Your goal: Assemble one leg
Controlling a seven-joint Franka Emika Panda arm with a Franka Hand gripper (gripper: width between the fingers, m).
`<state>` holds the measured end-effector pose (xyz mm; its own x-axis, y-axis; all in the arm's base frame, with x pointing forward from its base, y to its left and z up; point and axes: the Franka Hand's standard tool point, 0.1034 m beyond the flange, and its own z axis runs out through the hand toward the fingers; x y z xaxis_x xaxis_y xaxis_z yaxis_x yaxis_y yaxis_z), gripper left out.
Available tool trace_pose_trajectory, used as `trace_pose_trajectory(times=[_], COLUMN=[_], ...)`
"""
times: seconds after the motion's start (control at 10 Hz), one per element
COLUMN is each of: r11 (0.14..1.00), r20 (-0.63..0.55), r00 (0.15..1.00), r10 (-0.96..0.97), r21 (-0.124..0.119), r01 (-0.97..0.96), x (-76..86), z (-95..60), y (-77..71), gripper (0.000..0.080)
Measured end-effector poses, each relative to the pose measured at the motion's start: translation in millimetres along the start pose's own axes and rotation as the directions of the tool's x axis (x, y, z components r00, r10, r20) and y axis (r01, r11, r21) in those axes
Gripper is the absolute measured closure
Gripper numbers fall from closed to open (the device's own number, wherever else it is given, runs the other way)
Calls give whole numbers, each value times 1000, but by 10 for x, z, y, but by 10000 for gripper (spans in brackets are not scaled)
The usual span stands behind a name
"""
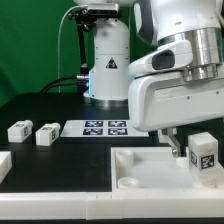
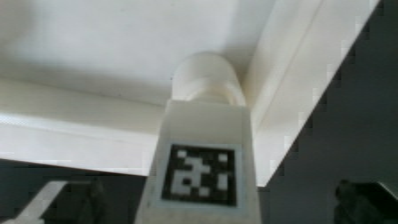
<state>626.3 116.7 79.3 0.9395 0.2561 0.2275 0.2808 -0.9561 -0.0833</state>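
Note:
A leg (image 2: 201,150), a white block with a black-and-white tag, stands upright in a corner of the white tabletop (image 2: 71,100), its far end in the tabletop's round socket. My gripper (image 2: 201,208) is open and straddles the leg, with a gap between each finger and the leg. One finger (image 2: 54,205) is on one side and the other on the opposite side. In the exterior view the leg (image 1: 205,154) stands on the tabletop (image 1: 150,172) at the right, under my gripper (image 1: 188,148). Two more legs (image 1: 18,130) (image 1: 46,134) lie at the left.
The marker board (image 1: 105,127) lies at the table's middle back. A white part (image 1: 3,165) sits at the exterior view's left edge. The robot's base (image 1: 108,60) stands behind, before a green backdrop.

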Motion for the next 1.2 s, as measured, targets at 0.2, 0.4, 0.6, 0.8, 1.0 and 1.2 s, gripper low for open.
trace_pose_trajectory(times=[0.2, 0.4, 0.6, 0.8, 1.0, 1.2], r11=[999, 999, 999, 999, 999, 999], r20=[139, 143, 143, 133, 134, 134], r00=[990, 990, 990, 991, 991, 991], r10=[8, 3, -4, -17, -16, -2], r21=[32, 36, 37, 38, 38, 37], r01=[-12, -8, -1, 12, 11, -3], x=[33, 60, 59, 48, 46, 46], z=[-24, -12, 4, 30, 32, 32], y=[-30, -11, 48, 39, 39, 38], gripper=[150, 150, 150, 273, 410, 511])
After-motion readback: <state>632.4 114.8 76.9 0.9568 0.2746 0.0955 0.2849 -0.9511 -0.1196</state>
